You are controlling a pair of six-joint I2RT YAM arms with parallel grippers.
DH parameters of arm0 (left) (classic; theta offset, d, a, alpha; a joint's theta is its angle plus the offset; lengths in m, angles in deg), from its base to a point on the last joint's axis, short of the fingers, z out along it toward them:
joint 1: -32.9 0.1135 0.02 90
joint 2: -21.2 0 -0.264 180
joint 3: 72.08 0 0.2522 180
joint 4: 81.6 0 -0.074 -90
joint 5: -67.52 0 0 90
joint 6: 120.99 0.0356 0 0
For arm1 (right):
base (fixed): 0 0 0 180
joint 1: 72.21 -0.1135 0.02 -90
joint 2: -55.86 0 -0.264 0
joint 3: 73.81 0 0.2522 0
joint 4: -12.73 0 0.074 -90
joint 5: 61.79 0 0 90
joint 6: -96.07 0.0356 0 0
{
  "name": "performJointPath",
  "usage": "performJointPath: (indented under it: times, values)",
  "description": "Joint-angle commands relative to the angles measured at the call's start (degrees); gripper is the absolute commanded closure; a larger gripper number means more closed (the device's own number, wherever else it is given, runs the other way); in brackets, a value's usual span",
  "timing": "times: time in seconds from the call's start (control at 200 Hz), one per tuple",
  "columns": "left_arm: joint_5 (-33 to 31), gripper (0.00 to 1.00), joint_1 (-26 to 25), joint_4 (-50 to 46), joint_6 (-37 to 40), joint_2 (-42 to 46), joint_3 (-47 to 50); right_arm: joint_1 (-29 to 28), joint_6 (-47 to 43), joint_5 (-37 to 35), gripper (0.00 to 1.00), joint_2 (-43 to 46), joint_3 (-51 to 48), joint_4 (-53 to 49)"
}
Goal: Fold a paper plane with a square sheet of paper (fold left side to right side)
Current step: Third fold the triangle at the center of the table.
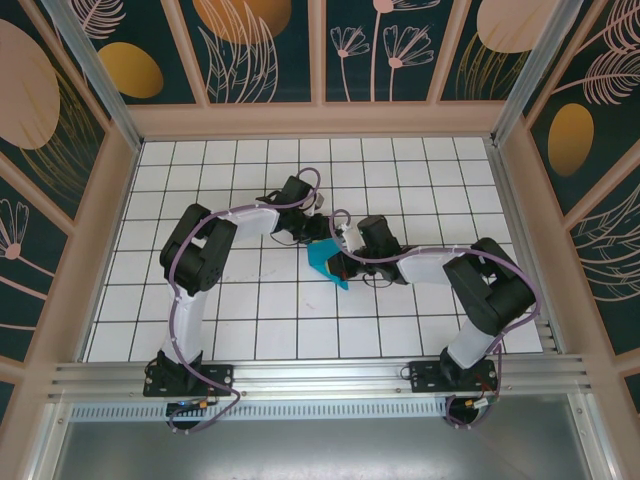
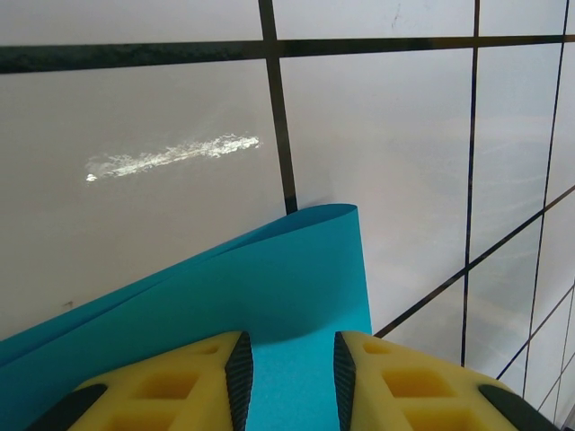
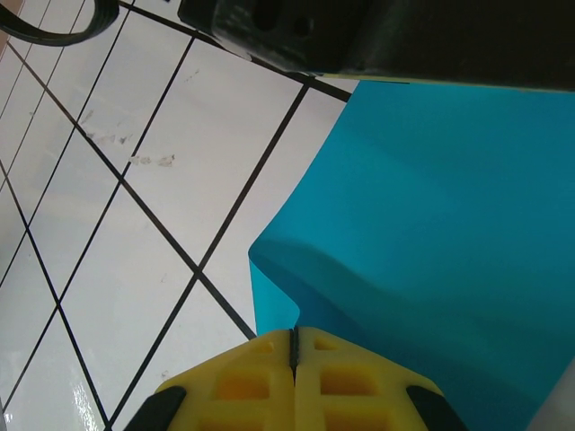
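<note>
at the middle of the white grid table (image 1: 200, 320), i see the square sheet of paper (image 1: 324, 260) curled up between both grippers. the left gripper (image 2: 292, 346) is partly open, straddling it. the right gripper (image 3: 294, 334) is pinched tight on its edge. the left arm's black wrist (image 3: 359, 31) blocks the view beyond.

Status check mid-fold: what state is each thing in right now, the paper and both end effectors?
square sheet of paper: bent over on itself in a loose curve, not creased flat.
left end effector: open, fingers apart with the paper showing between them.
right end effector: shut, fingertips together, apparently pinching the paper's edge.
</note>
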Motion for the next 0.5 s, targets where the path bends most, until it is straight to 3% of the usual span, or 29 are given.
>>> performJointPath:
  times: [0.0, 0.495]
  values:
    - [-3.62, 0.66, -0.55, -3.26, 1.79, -3.91, 0.36, 0.89, 0.17, -0.66, 1.0, -1.1, -0.46, 0.51]
    - [-3.62, 0.66, -0.58, -3.27, 1.64, -3.88, 0.15, 2.47, -1.4, -1.79, 1.0, -2.4, 1.82, -2.97]
